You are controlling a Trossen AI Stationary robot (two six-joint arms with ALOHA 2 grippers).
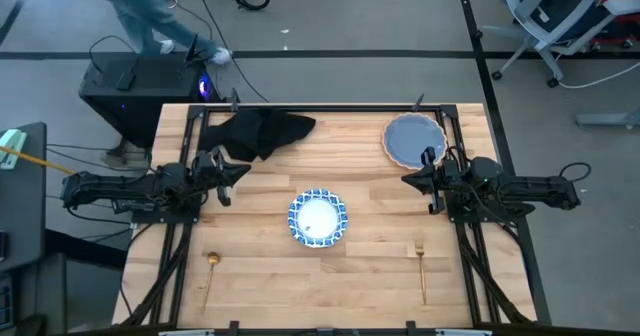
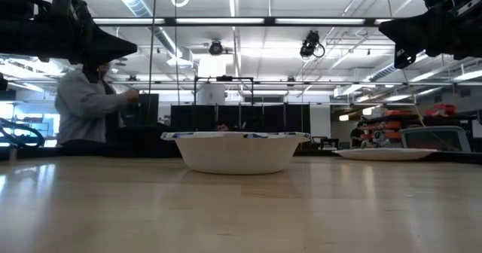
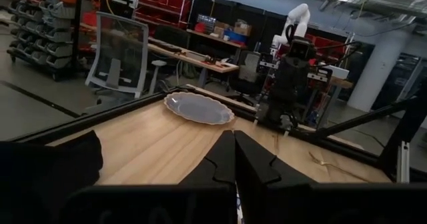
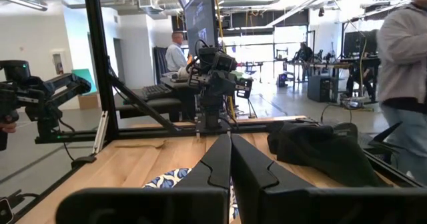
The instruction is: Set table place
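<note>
The blue-and-white patterned dish (image 1: 318,218) stands on its base at the table's middle; it also shows in the low view (image 2: 236,150). The round blue-grey plate (image 1: 414,139) lies flat at the far right. The black cloth napkin (image 1: 262,130) lies crumpled at the far left. The gold spoon (image 1: 211,273) lies near left, the gold fork (image 1: 421,268) near right. My left gripper (image 1: 232,173) is shut and empty, above the table left of the dish. My right gripper (image 1: 415,179) is shut and empty, right of the dish, just near of the plate.
Black metal rails (image 1: 470,156) edge the table (image 1: 370,276). A person (image 2: 90,106) stands beyond the far left corner, next to a dark computer case (image 1: 130,81). Bare wood lies between dish, spoon and fork.
</note>
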